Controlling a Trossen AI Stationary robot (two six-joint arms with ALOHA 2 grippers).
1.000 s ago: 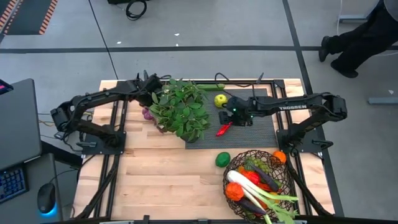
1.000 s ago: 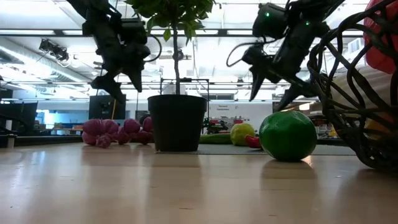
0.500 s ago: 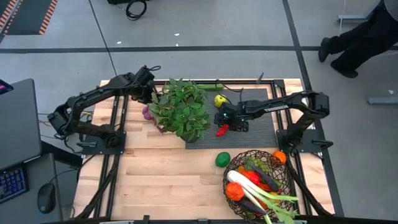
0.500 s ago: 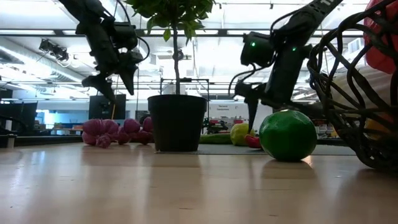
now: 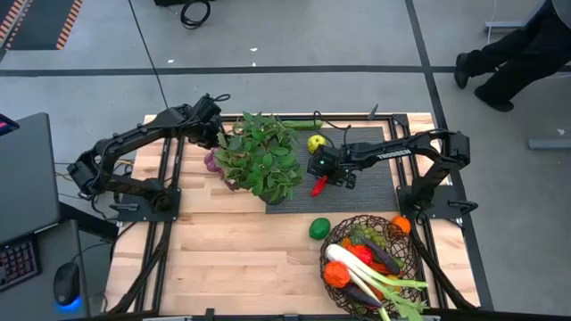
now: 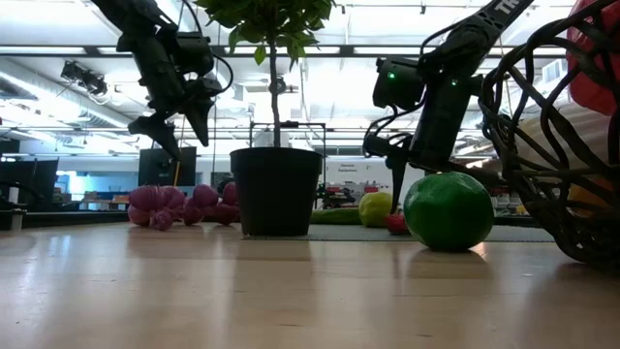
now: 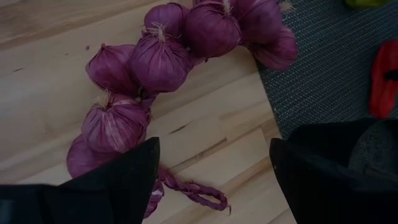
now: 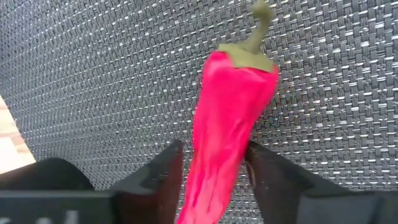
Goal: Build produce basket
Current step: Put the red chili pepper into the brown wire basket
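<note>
The red chili [image 8: 233, 124] lies flat on the black ribbed mat [image 5: 375, 183], next to the potted plant [image 5: 259, 156]. My right gripper [image 8: 214, 165] is open and low over it, with one finger on each side of the chili's pointed half [image 5: 318, 186]. My left gripper [image 7: 211, 180] is open and hangs high above a braided bunch of purple bulbs [image 7: 155, 62] that lies on the wood at the plant's left [image 5: 211, 163]. The wire basket [image 5: 326, 259] stands at the near right and holds leek, carrot and other produce. My right gripper comes at the red chili from above, pointing down. Its fingers [image 8: 161, 171] stand close against both sides of the pointed half [image 8: 217, 180], across its length. I cannot tell whether they touch it. The chili lies flat on the mat.
A lime [image 5: 319, 228] lies on the wood just left of the basket. A yellow-green fruit [image 5: 316, 143] and a cucumber [image 5: 299, 123] lie at the mat's far end. An orange tomato [image 5: 401, 225] sits at the basket's far rim. The plant's leaves spread close to both grippers.
My right gripper has come down over the red chili, and its fingers now straddle the chili just above the mat. The chili has stayed where it was.
</note>
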